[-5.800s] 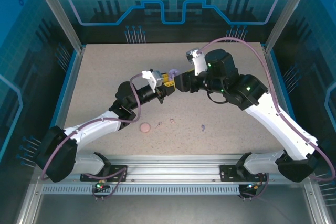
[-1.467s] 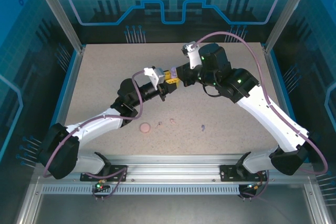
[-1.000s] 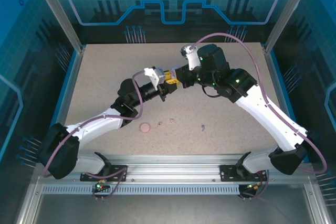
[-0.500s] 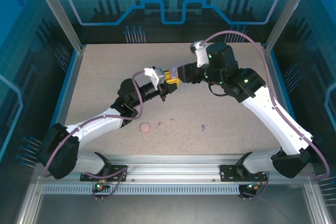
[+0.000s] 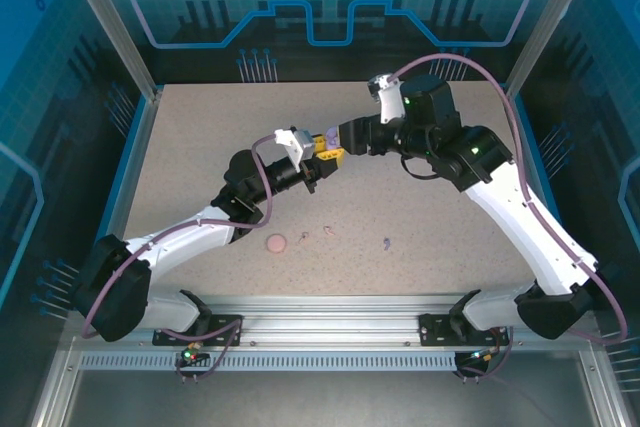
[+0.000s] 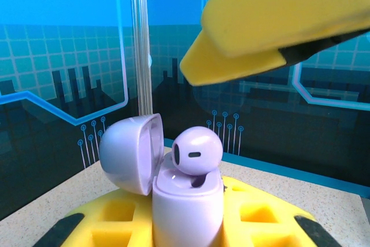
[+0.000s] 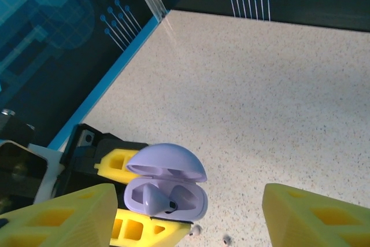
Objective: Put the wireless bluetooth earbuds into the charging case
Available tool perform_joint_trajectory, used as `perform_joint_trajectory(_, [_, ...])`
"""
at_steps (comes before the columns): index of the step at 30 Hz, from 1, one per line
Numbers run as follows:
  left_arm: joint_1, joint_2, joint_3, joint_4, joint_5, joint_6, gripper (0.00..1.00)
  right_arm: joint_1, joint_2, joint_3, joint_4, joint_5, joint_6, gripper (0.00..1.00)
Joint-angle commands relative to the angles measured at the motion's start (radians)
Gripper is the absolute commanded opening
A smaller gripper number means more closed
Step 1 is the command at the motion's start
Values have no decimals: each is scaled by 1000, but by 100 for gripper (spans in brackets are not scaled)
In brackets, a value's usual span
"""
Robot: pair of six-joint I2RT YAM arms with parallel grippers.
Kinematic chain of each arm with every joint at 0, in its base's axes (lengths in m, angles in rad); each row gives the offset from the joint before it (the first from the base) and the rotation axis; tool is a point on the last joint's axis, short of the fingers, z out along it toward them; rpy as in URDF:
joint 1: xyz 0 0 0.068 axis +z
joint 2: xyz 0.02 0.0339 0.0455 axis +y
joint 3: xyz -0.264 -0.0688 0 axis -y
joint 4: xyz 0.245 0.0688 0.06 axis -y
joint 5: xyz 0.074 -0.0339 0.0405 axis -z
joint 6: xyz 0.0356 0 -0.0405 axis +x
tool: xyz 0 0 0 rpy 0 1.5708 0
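Right end effector [image 5: 349, 137] has drawn back from the lavender case [image 5: 328, 139], its fingers now spread wide and touching nothing. Blue-lit walls enclose the speckled bench [image 5: 200, 147]. Lid open, the lavender case holds one earbud [image 6: 196, 151] standing proud of its socket. Near the front lie a pink case [image 5: 276, 243], pink earbuds [image 5: 328, 232] and a purple earbud [image 5: 386, 242]. Left end effector [image 5: 322, 151] is clamped on the lavender case.

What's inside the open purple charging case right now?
One lavender earbud stands in one well of the purple charging case, its head sticking up. The well beside it looks empty. The stem is hidden inside.
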Motion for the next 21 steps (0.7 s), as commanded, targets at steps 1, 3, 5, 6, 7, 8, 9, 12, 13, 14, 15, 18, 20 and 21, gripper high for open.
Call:
perform_joint_trajectory(1, [3, -11, 40, 25, -3, 12, 0, 7, 19, 36, -49, -29, -21, 70])
perform_joint_trajectory(3, [2, -11, 40, 26, -1, 13, 0, 8, 27, 36, -55, -32, -25, 70])
perform_joint_trajectory(5, [3, -12, 42, 25, -1, 15, 0, 8, 36, 35, -56, -32, -29, 70])
perform_joint_trajectory(6, [3, -13, 43, 23, -1, 15, 0, 9, 39, 33, -56, -32, -29, 70])
perform_joint_trajectory(7, [3, -13, 42, 22, -1, 15, 0, 11, 44, 33, -56, -32, -31, 70])
perform_joint_trajectory(8, [2, -14, 43, 21, 0, 15, 0, 10, 47, 33, -55, -32, -31, 70])
perform_joint_trajectory(9, [2, -15, 44, 19, 1, 16, 0, 10, 51, 35, -54, -33, -33, 70])
perform_joint_trajectory(12, [3, -17, 44, 18, -1, 16, 0, 10, 62, 40, -54, -29, -33, 70])
perform_joint_trajectory(13, [2, -17, 43, 17, 0, 17, 0, 9, 65, 40, -55, -22, -31, 70])
perform_joint_trajectory(14, [2, -17, 43, 18, 0, 16, 0, 8, 66, 40, -55, -15, -31, 70])
perform_joint_trajectory(15, [2, -17, 44, 19, 0, 16, 0, 7, 66, 41, -55, -3, -29, 70])
perform_joint_trajectory(18, [2, -17, 44, 17, 1, 14, 0, -10, 60, 33, -60, 34, 0, 69])
perform_joint_trajectory(20, [2, -17, 43, 20, 0, 13, 0, -29, 53, 21, -62, 44, 26, 68])
perform_joint_trajectory(21, [3, -17, 43, 20, 0, 14, 0, -38, 48, 14, -60, 40, 35, 68])
